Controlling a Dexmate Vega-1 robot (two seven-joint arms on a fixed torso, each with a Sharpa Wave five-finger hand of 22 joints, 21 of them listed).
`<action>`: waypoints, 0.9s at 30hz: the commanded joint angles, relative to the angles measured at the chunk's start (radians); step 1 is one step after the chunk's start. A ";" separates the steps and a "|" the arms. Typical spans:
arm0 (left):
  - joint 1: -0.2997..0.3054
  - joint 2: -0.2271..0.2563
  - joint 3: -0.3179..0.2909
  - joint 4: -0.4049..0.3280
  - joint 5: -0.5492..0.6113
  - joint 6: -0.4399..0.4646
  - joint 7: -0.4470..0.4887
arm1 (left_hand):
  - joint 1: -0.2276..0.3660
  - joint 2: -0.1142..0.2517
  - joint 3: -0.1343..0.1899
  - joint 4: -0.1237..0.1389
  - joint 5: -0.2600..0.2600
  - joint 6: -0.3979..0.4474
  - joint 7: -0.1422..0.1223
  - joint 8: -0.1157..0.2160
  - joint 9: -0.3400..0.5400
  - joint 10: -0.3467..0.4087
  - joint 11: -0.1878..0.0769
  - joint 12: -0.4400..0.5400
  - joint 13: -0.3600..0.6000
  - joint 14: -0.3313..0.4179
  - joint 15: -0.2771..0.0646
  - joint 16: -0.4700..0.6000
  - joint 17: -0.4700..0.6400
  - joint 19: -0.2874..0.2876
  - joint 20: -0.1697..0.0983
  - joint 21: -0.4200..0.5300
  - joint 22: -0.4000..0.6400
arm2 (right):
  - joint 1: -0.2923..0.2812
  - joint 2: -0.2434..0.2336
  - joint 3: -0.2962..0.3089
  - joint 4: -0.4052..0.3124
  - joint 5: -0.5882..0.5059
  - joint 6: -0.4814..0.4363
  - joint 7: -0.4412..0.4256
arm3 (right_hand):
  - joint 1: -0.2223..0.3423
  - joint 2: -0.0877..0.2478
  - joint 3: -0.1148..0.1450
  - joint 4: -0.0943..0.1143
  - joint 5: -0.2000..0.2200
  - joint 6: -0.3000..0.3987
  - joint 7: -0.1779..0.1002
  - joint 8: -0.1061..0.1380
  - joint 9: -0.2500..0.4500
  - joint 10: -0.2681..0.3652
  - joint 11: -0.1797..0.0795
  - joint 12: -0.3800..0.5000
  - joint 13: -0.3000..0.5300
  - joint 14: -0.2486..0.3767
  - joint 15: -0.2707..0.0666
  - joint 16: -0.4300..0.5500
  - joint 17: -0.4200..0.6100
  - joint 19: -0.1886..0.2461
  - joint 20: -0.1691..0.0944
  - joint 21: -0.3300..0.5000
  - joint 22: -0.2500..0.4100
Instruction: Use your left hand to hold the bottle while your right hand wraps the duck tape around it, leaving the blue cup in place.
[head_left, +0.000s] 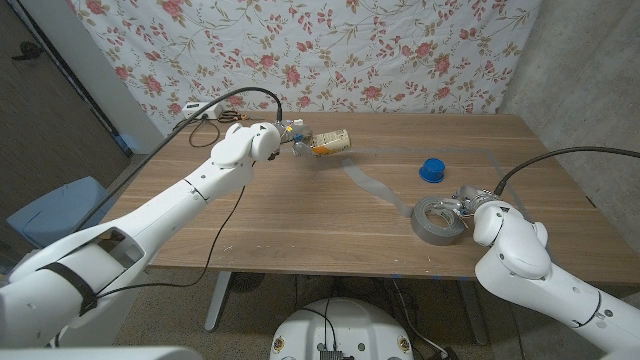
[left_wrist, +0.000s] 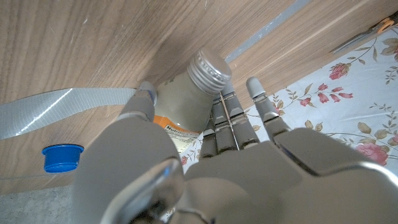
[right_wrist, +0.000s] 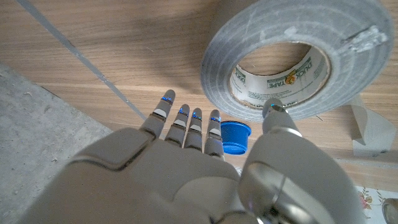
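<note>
- Near the back of the wooden table (head_left: 300, 215), a little left of centre, the left hand (head_left: 292, 138) was grasping the bottle (head_left: 329, 143), which lay tilted in its grip with the metal screw cap (left_wrist: 209, 68) pointing away from the wrist.
- From the left wrist view, the fingers (left_wrist: 231, 118) and thumb were closed around the bottle's pale body just below the cap, over an orange and white label.
- From the bottle, a strip of grey tape (head_left: 372, 186) ran across the table top to the roll of duck tape (head_left: 440, 219) near the right front edge.
- The right hand (head_left: 478, 208) was at the roll, its thumb (right_wrist: 274, 112) pressed on the roll's rim and inner ring; the other fingers (right_wrist: 186, 124) were stretched out beside it, so I took it as not yet holding the roll.
- The blue cup (head_left: 432, 170) stood on the table between bottle and roll, apart from both, just beside the tape strip.
- Behind the table hung a flowered cloth (head_left: 330, 50).
</note>
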 joint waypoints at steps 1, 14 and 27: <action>-0.001 0.002 -0.003 0.001 -0.008 0.000 0.003 | 0.152 0.160 0.278 0.269 0.001 0.202 0.087 0.426 0.169 0.006 -0.012 0.029 0.002 0.001 0.000 -0.005 0.005 -0.008 0.003 0.009 -0.001 | 0.115 -0.039 -0.152 0.034 -0.064 -0.066 0.061 | 0.062 -0.001 0.020 -0.001 0.016 0.016 -0.004 0.013 0.004 0.032 0.001 0.015 0.004 0.029 -0.024 0.015 0.004 0.033 -0.007 -0.001 0.005; 0.012 0.013 -0.010 -0.018 -0.014 0.009 0.005 | 0.152 0.160 0.278 0.268 -0.001 0.201 0.084 0.425 0.165 0.005 -0.012 0.031 0.000 0.001 0.003 -0.008 0.008 -0.013 0.004 0.022 -0.005 | 0.175 -0.021 -0.223 0.087 -0.165 -0.066 0.170 | 0.234 0.039 0.054 0.012 0.020 0.121 -0.023 0.039 0.004 0.155 -0.006 0.051 0.014 0.190 -0.091 0.095 0.038 0.146 -0.046 0.015 0.011; 0.025 0.024 -0.018 -0.037 -0.017 0.013 0.008 | 0.152 0.160 0.278 0.267 -0.003 0.199 0.085 0.427 0.166 0.005 -0.010 0.036 -0.002 0.003 0.002 -0.011 0.012 -0.020 0.004 0.037 -0.010 | 0.202 -0.008 -0.261 0.131 -0.256 -0.066 0.248 | 0.471 0.090 0.045 0.001 0.002 0.365 -0.069 0.079 0.009 0.363 -0.027 0.126 0.058 0.414 -0.187 0.327 0.208 0.285 -0.127 0.076 0.026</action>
